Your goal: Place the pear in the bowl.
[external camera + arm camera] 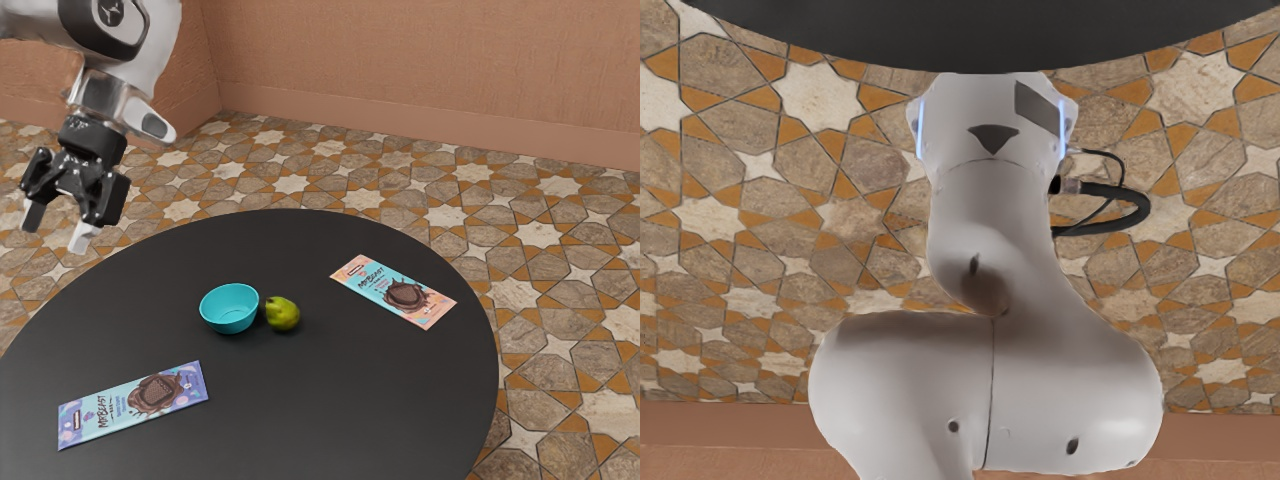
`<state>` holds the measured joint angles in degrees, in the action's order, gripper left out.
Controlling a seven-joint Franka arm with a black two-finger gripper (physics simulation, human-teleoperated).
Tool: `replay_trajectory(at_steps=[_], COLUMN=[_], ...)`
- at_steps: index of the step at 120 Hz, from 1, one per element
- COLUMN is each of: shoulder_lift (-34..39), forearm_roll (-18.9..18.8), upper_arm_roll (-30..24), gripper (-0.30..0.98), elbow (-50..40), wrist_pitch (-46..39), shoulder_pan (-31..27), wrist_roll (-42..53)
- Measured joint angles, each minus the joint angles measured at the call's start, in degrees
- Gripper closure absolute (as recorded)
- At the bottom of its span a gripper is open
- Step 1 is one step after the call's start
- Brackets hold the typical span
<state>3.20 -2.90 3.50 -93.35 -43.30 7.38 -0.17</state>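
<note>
In the exterior view, the gripper [58,228] hung at the exterior view's left, over the patterned floor [290,184] as seen from there and well apart from the pear and bowl. Its two fingers stood apart with nothing between them. The green pear [282,314] sat on the round black table [300,410], outside the turquoise bowl [229,310] and just beside it, on the side toward the exterior view's right. Whether the two touched was hard to tell. The bowl stood upright, and its visible inside was bare. A chocolate bar in an orange and light-blue wrapper [394,292] lay flat toward the exterior view's right, near the table's edge. Another, in a purple and light-blue wrapper [133,404], lay flat toward the exterior view's left, nearer the camera than the bowl.

In the wrist view, the pale arm [990,225] showed its large rounded joints, two thin glowing blue strips and a looped black cable [1130,212]. The table's dark curved edge ran just by one end of the arm. Star-patterned tiles spread on both sides of the arm, between the table and a reddish-brown wall [720,440].
</note>
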Motion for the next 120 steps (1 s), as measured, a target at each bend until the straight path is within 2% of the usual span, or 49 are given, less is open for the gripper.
replay_trajectory(at_steps=[14, 21, 29, 35, 44, 63, 73, 79, 102, 120], shoulder_lift=[-1.70, -5.96, -14.00, -19.77, -24.45, -28.84, -31.06, -32.09, -33.26, -34.46], forearm_roll=[-0.43, -0.63, -1.44, -1.69, -1.91, -6.29, -7.07, -5.36, 7.57, 11.91], upper_arm_roll=[-0.69, -0.87, -0.69, 0.53, 2.03, 1.46, 1.03, 0.56, 1.87, 3.17], gripper=[0.00, 0.00, 0.00, 0.00, 0.00, 0.00, 0.00, 0.00, 0.00, 0.00], elbow=[-2.57, -2.10, -1.37, -1.15, -1.26, 0.99, 1.51, 2.25, 3.41, 3.03], wrist_pitch=[-14.84, -20.25, -28.59, -36.34, -43.66, -55.92, -61.28, -64.07, -69.98, -71.35], shoulder_pan=[2.06, 2.69, 2.71, 2.04, 1.43, 1.32, 1.32, 1.31, 1.34, 1.31], wrist_roll=[-0.11, -0.21, 1.59, 5.88, 12.25, 27.46, 34.38, 38.32, 52.23, 59.73])
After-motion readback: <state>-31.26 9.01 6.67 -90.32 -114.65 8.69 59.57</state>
